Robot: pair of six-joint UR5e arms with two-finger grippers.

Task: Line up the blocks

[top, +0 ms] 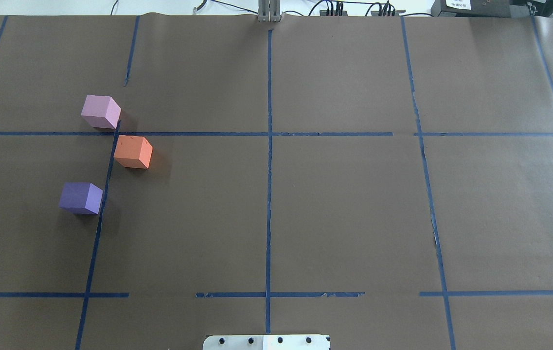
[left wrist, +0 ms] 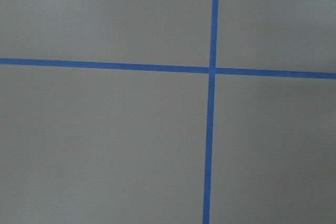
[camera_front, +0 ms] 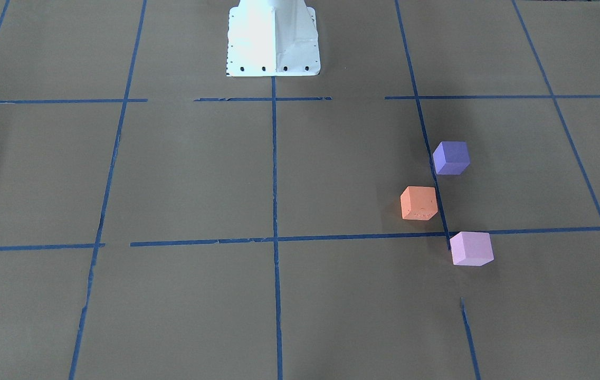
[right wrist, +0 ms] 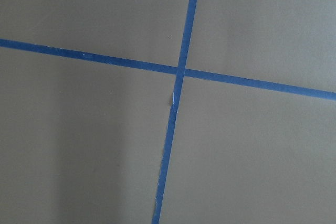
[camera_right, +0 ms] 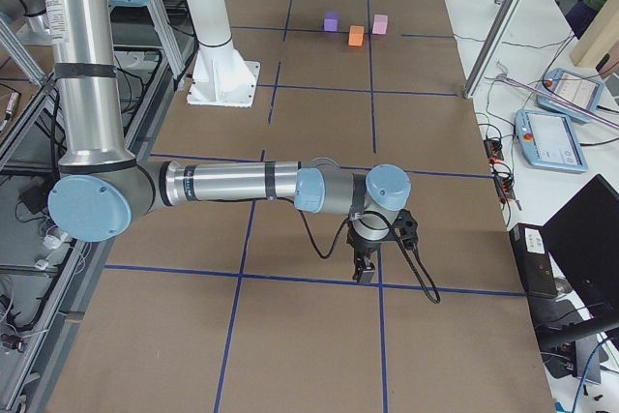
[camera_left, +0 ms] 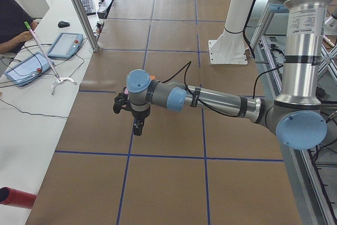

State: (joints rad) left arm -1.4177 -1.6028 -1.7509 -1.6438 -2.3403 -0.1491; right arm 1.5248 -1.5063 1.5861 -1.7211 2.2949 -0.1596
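Three blocks sit apart on the brown table on the robot's left side, in a loose bent row. The pale pink block (top: pixel 100 111) (camera_front: pixel 471 248) is farthest from the base, the orange block (top: pixel 133 152) (camera_front: pixel 419 203) is in the middle, and the purple block (top: pixel 80 198) (camera_front: pixel 451 158) is nearest. All three show small in the exterior right view: purple (camera_right: pixel 331 21), orange (camera_right: pixel 356 36), pink (camera_right: pixel 380 24). The left gripper (camera_left: pixel 138 127) and the right gripper (camera_right: pixel 366 268) hang over tape crossings near the table's two ends. I cannot tell if they are open or shut.
The robot's white base (camera_front: pixel 273 39) stands at the table's near-middle edge. Blue tape lines (top: pixel 269 160) divide the brown table into squares. Operators' desks with teach pendants (camera_left: pixel 64 45) (camera_right: pixel 548 139) run along the far side. Both wrist views show only bare table and tape.
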